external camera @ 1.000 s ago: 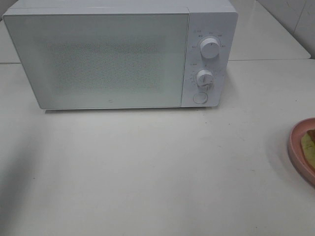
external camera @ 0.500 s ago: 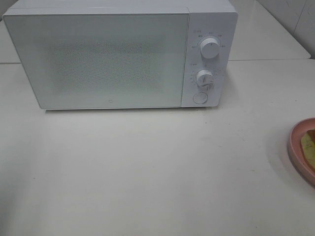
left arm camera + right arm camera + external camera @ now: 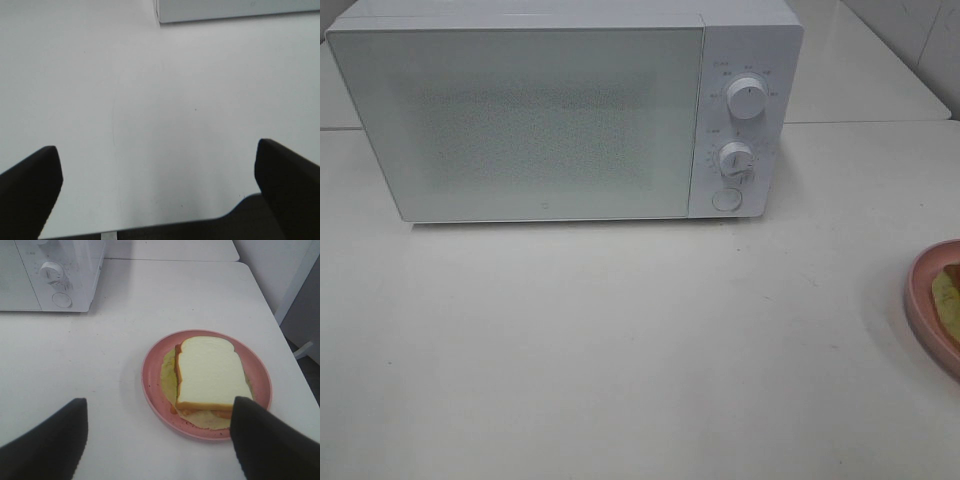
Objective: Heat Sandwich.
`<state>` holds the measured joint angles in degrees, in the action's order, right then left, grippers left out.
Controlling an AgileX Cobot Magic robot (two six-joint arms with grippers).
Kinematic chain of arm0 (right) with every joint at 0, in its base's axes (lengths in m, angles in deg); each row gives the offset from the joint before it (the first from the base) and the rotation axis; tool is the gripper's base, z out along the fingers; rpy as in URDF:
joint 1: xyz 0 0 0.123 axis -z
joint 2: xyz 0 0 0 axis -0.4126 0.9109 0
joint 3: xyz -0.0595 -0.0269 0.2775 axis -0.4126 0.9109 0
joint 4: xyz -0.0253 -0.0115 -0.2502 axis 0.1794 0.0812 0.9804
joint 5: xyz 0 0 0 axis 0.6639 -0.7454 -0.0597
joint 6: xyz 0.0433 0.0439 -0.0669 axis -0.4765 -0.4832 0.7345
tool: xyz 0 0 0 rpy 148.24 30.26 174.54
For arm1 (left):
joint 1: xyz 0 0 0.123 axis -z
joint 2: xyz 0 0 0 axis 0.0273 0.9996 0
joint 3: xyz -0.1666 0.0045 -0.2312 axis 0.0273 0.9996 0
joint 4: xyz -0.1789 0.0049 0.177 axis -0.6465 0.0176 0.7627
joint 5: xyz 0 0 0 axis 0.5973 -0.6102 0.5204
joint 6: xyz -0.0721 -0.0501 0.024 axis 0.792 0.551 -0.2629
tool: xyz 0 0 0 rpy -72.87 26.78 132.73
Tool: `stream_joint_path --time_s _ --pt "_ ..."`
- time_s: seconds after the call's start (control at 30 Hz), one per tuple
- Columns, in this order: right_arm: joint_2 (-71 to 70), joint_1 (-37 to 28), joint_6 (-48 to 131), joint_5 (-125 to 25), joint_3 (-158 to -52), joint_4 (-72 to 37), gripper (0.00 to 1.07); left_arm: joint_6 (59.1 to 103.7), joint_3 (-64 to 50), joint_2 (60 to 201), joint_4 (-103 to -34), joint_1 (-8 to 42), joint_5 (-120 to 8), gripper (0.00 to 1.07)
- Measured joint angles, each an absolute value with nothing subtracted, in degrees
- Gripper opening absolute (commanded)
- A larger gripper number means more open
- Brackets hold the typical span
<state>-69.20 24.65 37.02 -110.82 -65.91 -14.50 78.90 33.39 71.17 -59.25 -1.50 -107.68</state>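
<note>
The sandwich (image 3: 210,375) is lying on a pink plate (image 3: 155,385) near the table's (image 3: 620,350) right edge, well apart from the closed microwave (image 3: 540,120) at the back. Both the left pincer (image 3: 160,185) and the right pincer (image 3: 157,440) are hanging wide, holding nothing.

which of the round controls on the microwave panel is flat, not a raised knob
The bottom one, the round button. The upper dial and middle dial above it stick out as knobs.
</note>
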Motion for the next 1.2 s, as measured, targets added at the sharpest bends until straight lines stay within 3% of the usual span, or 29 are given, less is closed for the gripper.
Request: stream_joint_path --time_s 0.27,1.2 --pt "-69.2 24.7 37.0 -110.8 -65.9 -14.5 0.76 78.9 33.4 61.8 -59.2 -1.5 -107.6 1.00" --pt "-69.2 24.7 37.0 -110.8 -65.9 -14.5 0.76 78.9 33.4 61.8 -59.2 -1.5 -107.6 1.00"
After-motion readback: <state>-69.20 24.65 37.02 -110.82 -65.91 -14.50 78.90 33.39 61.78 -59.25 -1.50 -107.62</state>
